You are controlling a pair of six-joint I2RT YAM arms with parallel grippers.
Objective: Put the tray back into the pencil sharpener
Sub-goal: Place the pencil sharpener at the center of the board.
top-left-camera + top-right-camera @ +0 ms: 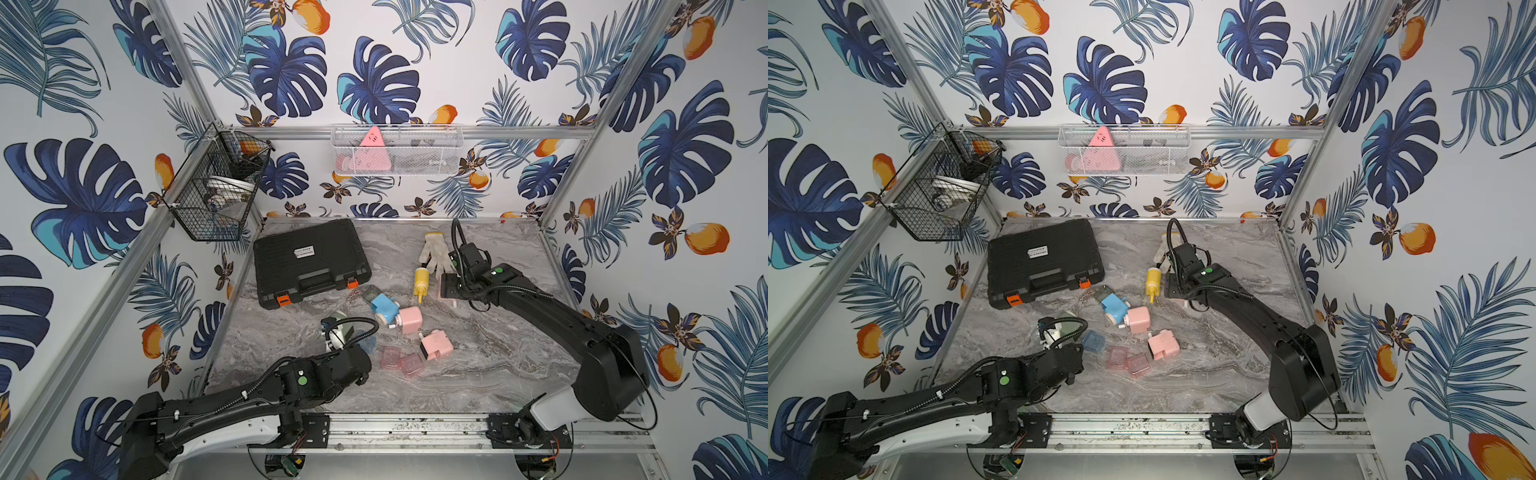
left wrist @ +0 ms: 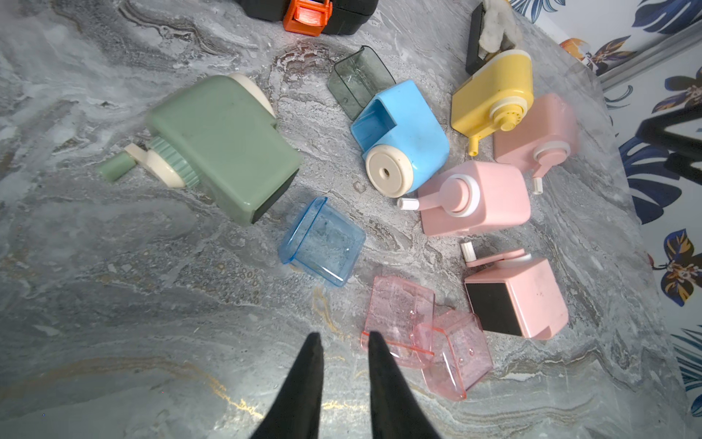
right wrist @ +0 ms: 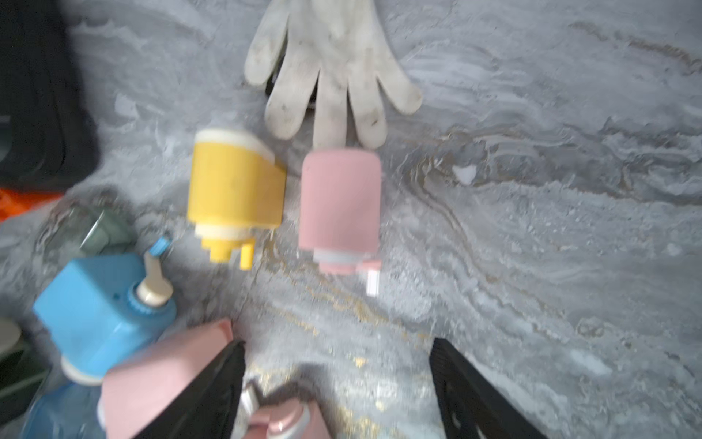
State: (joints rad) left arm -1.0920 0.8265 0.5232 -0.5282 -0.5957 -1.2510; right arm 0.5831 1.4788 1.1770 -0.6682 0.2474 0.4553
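While my left gripper is hanging low over the marble table, its two fingers are standing just a little apart and are holding nothing. The near pink tray is lying right beside one fingertip, touching a second pink tray. The pink sharpener is lying just next to them, and it is showing its flat black base. My right gripper is hanging wide open and empty, over by the yellow sharpener and the white glove.

I think I am only starting the pick-up step, because no tray is in my fingers yet. Next I am going to need wider fingers, a small slide sideways over the tray's wall, and a soft pinch, since the thin see-through plastic is looking slippery. After that the tray is going to need lining up with the hole while my right gripper is steadying the sharpener.
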